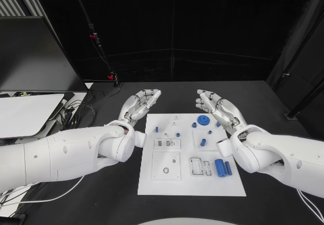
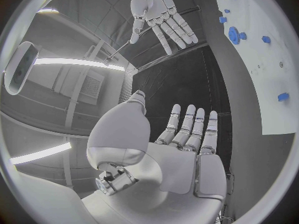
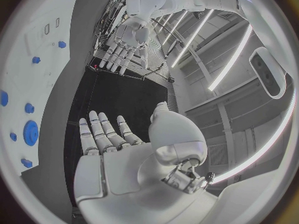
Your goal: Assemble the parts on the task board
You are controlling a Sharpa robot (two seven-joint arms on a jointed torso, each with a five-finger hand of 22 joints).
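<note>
The white task board lies in the middle of the black table. Small blue parts stand on its far half, among them a round blue disc. Two blue cylinders lie side by side near its right edge. My left hand hovers at the board's far left corner, palm facing inward, fingers spread, holding nothing. My right hand mirrors it at the far right corner, also open and empty. Each wrist view shows the other hand across the board.
A white rectangular panel lies at the table's left with dark cables beside it. Rectangular recessed fixtures sit on the board's near half. Black table surface surrounds the board.
</note>
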